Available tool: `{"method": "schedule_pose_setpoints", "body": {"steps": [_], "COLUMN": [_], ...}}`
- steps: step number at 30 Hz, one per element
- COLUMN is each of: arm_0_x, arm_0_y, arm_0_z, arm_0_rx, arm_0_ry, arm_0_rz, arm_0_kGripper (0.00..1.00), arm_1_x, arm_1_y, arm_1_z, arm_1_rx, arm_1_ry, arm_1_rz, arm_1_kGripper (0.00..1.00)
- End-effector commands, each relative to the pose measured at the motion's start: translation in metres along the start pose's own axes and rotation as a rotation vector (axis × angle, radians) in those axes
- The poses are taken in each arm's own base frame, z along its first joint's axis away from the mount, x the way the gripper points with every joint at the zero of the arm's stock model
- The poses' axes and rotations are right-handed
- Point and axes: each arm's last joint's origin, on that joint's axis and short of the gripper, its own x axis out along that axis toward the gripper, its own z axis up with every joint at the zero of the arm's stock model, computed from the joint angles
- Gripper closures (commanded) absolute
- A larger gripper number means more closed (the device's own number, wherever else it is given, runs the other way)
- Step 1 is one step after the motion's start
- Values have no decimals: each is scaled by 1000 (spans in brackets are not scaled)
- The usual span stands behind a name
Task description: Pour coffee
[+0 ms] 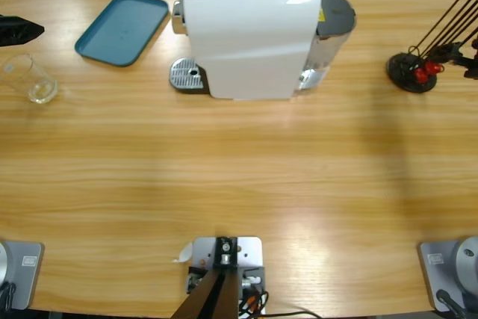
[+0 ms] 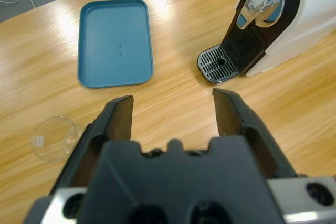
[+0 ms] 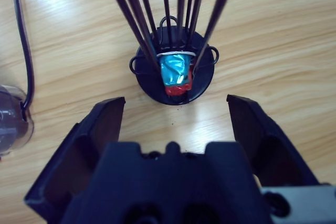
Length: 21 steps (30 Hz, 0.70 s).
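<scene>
**A:** Left wrist view has the left tool point(image 2: 172, 111) gaping wide, holding nothing, hanging over bare worktop point(image 2: 173, 85). Glass tumbler point(image 2: 54, 138) sits just off its left jaw, blue tray point(image 2: 115, 43) beyond, coffee machine point(image 2: 273, 19) further right.

**B:** Right tool point(image 3: 176, 116) is wide too, empty, facing a capsule holder point(image 3: 175, 72).

**A:** So barely started, I'd say. Tumbler looks empty, well apart from the drip grate point(image 2: 218, 64). No coffee visible anywhere.

**B:** Yep, everything's left to do.
</scene>
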Motion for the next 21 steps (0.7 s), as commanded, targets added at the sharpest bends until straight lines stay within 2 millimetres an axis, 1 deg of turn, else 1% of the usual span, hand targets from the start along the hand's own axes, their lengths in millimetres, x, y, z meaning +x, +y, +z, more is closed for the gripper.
{"method": "schedule_pose_setpoints", "body": {"steps": [1, 2, 3, 8, 10, 15, 16, 17, 21], "arm_0_x": [0, 0, 0, -2, -2, -6, -7, -8, -8], "arm_0_y": [4, 4, 4, 4, 5, 5, 5, 5, 6], "arm_0_z": [-11, -12, -12, -12, -13, -14, -14, -14, -15], "arm_0_rx": [-2, -2, -2, -2, -1, -3, -3, -3, -3], "arm_0_ry": [10, 11, 11, 8, 7, -7, -9, -10, -12], "arm_0_rz": [29, 29, 29, 31, 31, 29, 30, 30, 32], "arm_0_kGripper": [354, 354, 354, 354, 354, 354, 354, 354, 354], "arm_1_x": [18, 18, 18, 18, 17, 19, 20, 22, 24], "arm_1_y": [4, 4, 4, 4, 4, 4, 4, 4, 4], "arm_1_z": [3, 4, 4, 5, 4, 5, 5, 6, 7], "arm_1_rx": [-23, -24, -25, -28, -29, -28, -28, -27, -24], "arm_1_ry": [37, 33, 30, 20, 16, 20, 21, 24, 30], "arm_1_rz": [-16, -17, -18, -17, -17, -19, -21, -22, -25], "arm_1_kGripper": [178, 221, 243, 248, 294, 294, 298, 326, 333]}}
